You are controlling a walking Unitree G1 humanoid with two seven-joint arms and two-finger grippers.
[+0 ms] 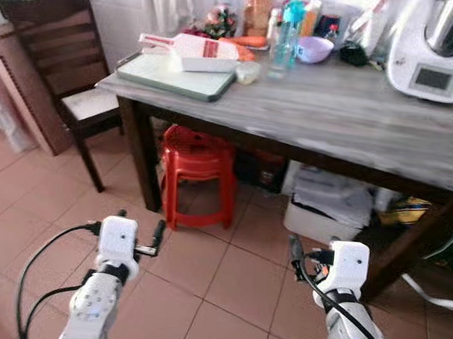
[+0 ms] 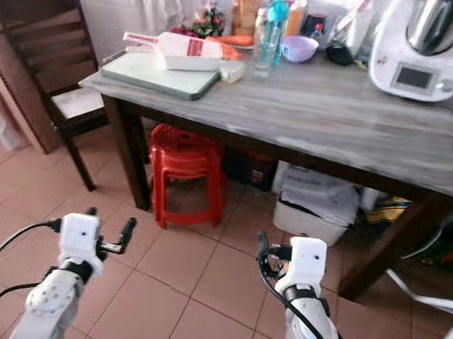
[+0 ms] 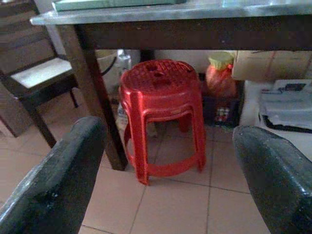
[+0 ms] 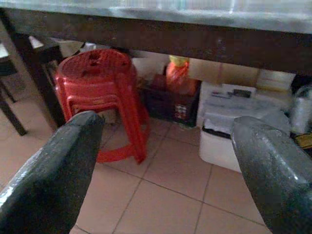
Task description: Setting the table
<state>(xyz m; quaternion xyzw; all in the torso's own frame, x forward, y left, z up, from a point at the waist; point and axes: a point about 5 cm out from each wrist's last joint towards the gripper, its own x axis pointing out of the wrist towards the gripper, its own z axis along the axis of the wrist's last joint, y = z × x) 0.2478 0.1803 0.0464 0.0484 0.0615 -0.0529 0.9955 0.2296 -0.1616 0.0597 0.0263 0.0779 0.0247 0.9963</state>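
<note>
Low at 6 o'clock, the left gripper (image 1: 139, 232) and right gripper (image 1: 307, 259) hang wide open, empty; the grey wooden table (image 1: 330, 118) at 12 holds no place settings, so setting seems unstarted.

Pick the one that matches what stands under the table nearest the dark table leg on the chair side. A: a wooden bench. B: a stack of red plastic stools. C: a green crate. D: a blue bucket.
B: the red plastic stools stand stacked on the tiled floor under the table, just beside its dark leg.
</note>
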